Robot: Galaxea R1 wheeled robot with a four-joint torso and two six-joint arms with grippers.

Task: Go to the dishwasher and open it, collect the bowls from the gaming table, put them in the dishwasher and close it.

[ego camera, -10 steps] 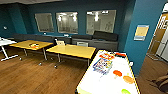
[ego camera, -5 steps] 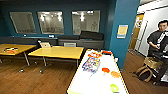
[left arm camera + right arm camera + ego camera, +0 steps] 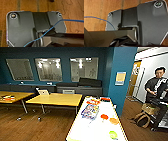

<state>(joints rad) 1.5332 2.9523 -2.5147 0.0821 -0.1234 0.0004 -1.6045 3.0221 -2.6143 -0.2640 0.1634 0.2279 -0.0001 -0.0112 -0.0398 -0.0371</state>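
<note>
The gaming table (image 3: pixel 100 129), with a glossy white top, stretches away from me in the lower middle of the head view. On it lie a red bowl (image 3: pixel 104 116), an orange bowl (image 3: pixel 114 120) and, nearer to me, a green bowl (image 3: pixel 113 134). A flat multicoloured item (image 3: pixel 90 110) and a red object (image 3: pixel 105 99) sit farther along the top. The dishwasher is out of view. Both wrist views look down past the robot's dark plate onto wooden floor (image 3: pixel 75 10) (image 3: pixel 96 10).
Yellow tables (image 3: pixel 56 99) stand to the left, one with a laptop (image 3: pixel 43 92), in front of a dark bench and a blue wall with windows. A blue pillar (image 3: pixel 121 79) rises right of the table. A person (image 3: pixel 156 87) stands at far right beside a backpack (image 3: pixel 142 119) on the floor.
The camera has swung right. The white-topped table now lies in the middle of the view, and the person has come into view at the right.
</note>
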